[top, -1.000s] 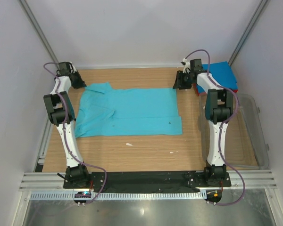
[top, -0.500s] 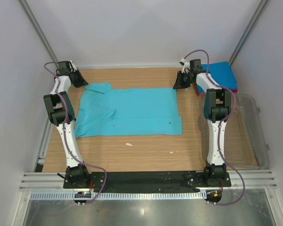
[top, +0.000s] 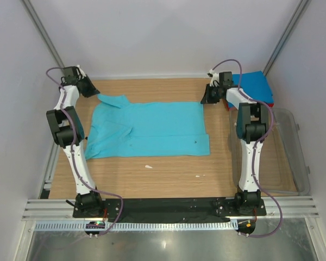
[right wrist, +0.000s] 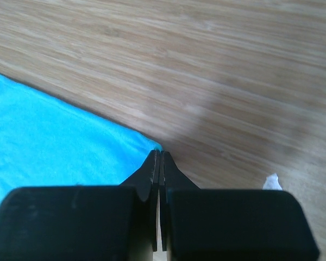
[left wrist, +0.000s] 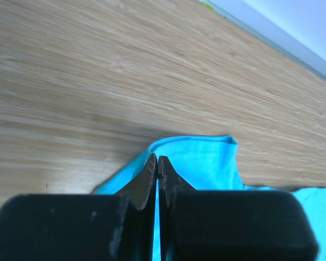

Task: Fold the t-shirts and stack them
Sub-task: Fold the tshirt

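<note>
A turquoise t-shirt lies spread flat in the middle of the wooden table. My left gripper is at its far left corner, shut on the sleeve edge, and turquoise cloth shows between the closed fingers of that gripper. My right gripper is at the far right corner, shut with the corner of the shirt pinched at its tips. A folded blue t-shirt rests on a folded red one at the far right.
A clear plastic tub stands along the right side of the table, beside the right arm. Small white scraps lie on the wood in front of the shirt and near the right gripper. Walls close in the back and sides.
The right gripper has shut on the shirt's far right corner. The left gripper has risen a little, drawing the sleeve corner with it.
</note>
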`<state>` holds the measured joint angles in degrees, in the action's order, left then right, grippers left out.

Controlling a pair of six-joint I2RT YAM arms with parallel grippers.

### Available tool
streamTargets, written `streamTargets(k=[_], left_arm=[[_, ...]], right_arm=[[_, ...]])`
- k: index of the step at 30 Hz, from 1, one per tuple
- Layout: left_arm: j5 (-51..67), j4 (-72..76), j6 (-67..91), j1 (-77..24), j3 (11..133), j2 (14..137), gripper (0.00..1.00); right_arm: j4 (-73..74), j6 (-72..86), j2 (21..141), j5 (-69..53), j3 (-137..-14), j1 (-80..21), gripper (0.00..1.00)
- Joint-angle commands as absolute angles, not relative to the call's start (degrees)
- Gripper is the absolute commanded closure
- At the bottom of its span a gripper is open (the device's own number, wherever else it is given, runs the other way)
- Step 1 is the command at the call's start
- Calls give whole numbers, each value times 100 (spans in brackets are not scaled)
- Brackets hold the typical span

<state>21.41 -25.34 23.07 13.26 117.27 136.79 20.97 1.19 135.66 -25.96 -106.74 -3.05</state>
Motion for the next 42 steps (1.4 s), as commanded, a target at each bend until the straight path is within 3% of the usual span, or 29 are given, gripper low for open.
streamTargets(k=[1,5,13,24,42], left_arm=[[2004,-2259,2136,1345,11497,12842,100],[1925,-2206,2048,1362,10936,12412,100],[1670,-1995,1969,1432,10248,11743,100],[1547,-2012,2338,1749,9326,10802,100],[976,-2311,2558,1907,7735,9677,100]], right_arm=[[1284,-104,12728,-2408,-10214,-316,99],[1292,-299,12385,-2338,-9828,-316,99],[-341,-334,11550,-2224,-8299,-316,99],[-1773,-317,11040,-2338,-7164,-325,99],[-2136,-799,10011,-897,-5731,-799,99]])
